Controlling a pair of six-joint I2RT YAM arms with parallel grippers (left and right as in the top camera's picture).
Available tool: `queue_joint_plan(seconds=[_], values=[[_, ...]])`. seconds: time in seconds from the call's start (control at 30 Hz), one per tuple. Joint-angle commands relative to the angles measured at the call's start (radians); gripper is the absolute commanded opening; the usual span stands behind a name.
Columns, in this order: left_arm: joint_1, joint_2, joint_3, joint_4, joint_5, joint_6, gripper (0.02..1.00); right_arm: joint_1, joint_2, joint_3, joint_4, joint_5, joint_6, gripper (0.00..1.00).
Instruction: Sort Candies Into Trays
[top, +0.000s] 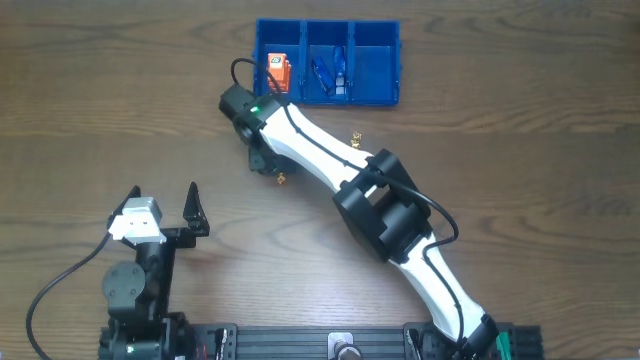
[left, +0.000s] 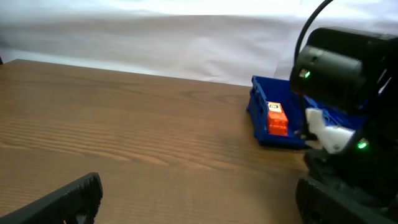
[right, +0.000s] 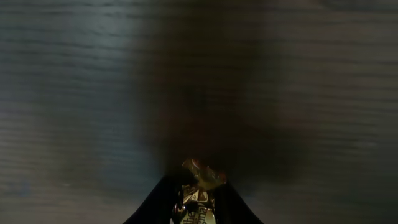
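My right gripper (right: 198, 190) is shut on a gold-wrapped candy (right: 203, 175), held low and close over the wooden table. From above, that gripper (top: 267, 163) sits left of centre, a little in front of the blue three-compartment tray (top: 375, 62), with the candy (top: 282, 180) peeking out beside it. The tray's left compartment holds an orange candy (top: 278, 70), and its middle one holds blue-wrapped candies (top: 330, 72). A second gold candy (top: 356, 135) lies on the table below the tray. My left gripper (top: 166, 205) stands open and empty near the front left.
The right arm (top: 400, 220) stretches diagonally across the table's middle. In the left wrist view the blue tray (left: 260, 109) with the orange candy (left: 277, 118) stands beyond the right arm's wrist (left: 342, 81). Bare wood lies to the left and right.
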Motion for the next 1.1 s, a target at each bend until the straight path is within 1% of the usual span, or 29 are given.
queue_joint_plan(seconds=[0.03, 0.1, 0.17, 0.2, 0.33, 0.47, 0.53, 0.73, 0.97, 1.03, 1.1], values=[[0.006, -0.006, -0.017, -0.038, 0.021, 0.003, 0.998, -0.083, -0.216, 0.103, -0.046, 0.186, -0.083, 0.071], [0.006, -0.006, -0.017, -0.038, 0.021, 0.003, 0.998, -0.125, -0.286, 0.122, -0.044, 0.242, -0.137, 0.071], [0.006, -0.006, -0.017, -0.038, 0.021, 0.003, 0.998, -0.165, -0.333, 0.127, -0.026, 0.294, -0.166, 0.064], [0.006, -0.006, -0.017, -0.038, 0.021, 0.003, 0.998, -0.202, -0.359, 0.127, -0.003, 0.323, -0.194, 0.036], [0.006, -0.006, -0.017, -0.038, 0.021, 0.003, 0.998, -0.328, -0.367, 0.126, 0.113, 0.329, -0.284, 0.036], [0.006, -0.006, -0.017, -0.038, 0.021, 0.003, 0.998, -0.397, -0.32, 0.126, 0.203, 0.312, -0.343, 0.036], [0.006, -0.006, -0.017, -0.038, 0.021, 0.003, 0.998, -0.417, -0.285, 0.126, 0.228, 0.292, -0.374, 0.036], [0.006, -0.006, -0.017, -0.038, 0.021, 0.003, 0.998, -0.425, -0.161, 0.126, 0.268, 0.288, -0.372, 0.036], [0.006, -0.006, -0.017, -0.038, 0.021, 0.003, 0.998, -0.425, -0.091, 0.125, 0.314, 0.288, -0.372, 0.038], [0.006, -0.006, -0.017, -0.038, 0.021, 0.003, 0.998, -0.425, -0.087, 0.125, 0.316, 0.288, -0.372, 0.058], [0.006, -0.006, -0.017, -0.038, 0.021, 0.003, 0.998, -0.425, -0.087, 0.125, 0.316, 0.288, -0.372, 0.15]])
